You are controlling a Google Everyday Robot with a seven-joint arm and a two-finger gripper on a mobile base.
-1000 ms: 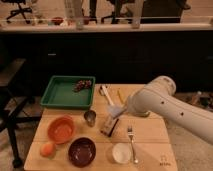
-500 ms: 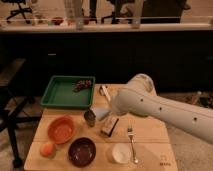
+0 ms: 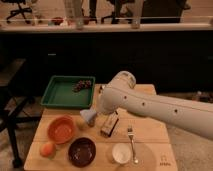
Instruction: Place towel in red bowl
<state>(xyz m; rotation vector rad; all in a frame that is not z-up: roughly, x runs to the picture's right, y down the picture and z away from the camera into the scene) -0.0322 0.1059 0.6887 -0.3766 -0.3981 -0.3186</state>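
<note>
The gripper (image 3: 109, 126) hangs at frame centre below the white arm, fingers pressed together on the pale towel. The pale towel (image 3: 89, 116) hangs just left of it, beside the red bowl (image 3: 62, 129) on the wooden table (image 3: 150, 131).

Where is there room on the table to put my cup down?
The front right corner of the table, right of the fork, is bare. So is the left half of the green tray. It is crowded around the red bowl, where the pincer hangs holding the towel.
</note>
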